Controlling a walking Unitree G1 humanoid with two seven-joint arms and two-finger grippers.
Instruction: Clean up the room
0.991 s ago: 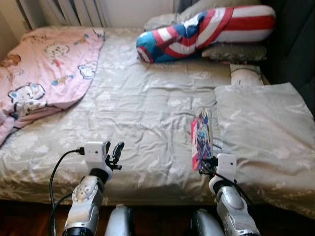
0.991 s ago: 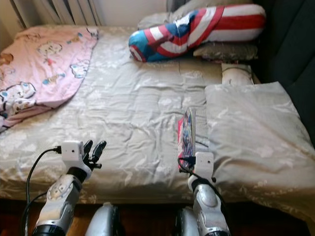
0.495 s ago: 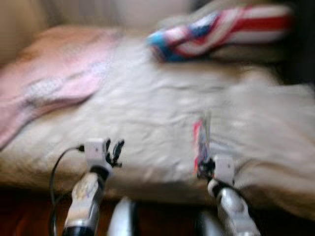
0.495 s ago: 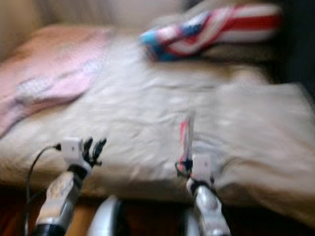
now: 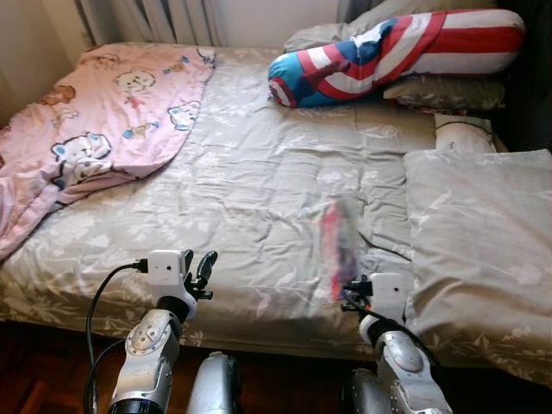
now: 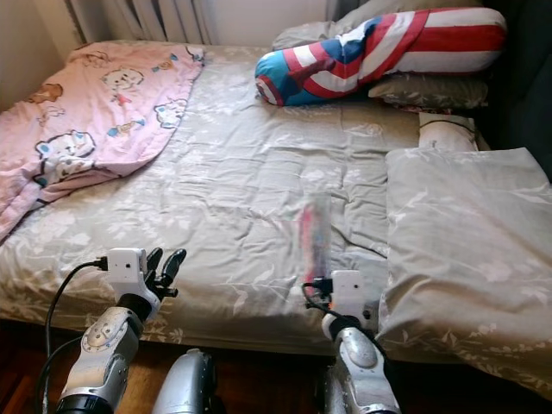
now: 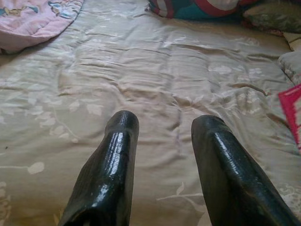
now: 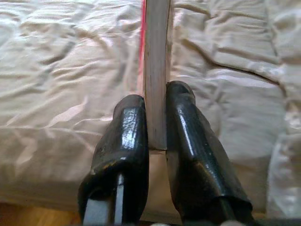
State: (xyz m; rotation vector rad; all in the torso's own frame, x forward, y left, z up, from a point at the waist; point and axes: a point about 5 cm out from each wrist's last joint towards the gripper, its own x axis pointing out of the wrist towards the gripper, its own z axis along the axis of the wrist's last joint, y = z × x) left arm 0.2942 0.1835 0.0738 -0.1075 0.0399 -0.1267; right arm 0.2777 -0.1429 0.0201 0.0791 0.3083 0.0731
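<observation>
My right gripper [image 8: 155, 115] is shut on a thin book [image 8: 156, 61] with a red and blue cover [image 5: 340, 241], held upright on edge over the near part of the bed. Both black fingers [image 8: 127, 136] press the book's covers, with the pale page edge between them. My left gripper [image 7: 162, 141] is open with nothing between its fingers, low over the grey sheet near the bed's front edge [image 5: 203, 269].
A grey floral bed [image 5: 259, 172] spans the view. A pink cartoon blanket [image 5: 95, 121] lies at far left. A striped shield bolster [image 5: 388, 52] and grey pillows lie at the head. A grey pillow [image 5: 479, 233] lies at right. Dark wood floor [image 5: 34, 379] runs below.
The camera has shifted, so the bed sits further right in view. The book stays upright in my right gripper, its cover now blurred. The left gripper stays open.
</observation>
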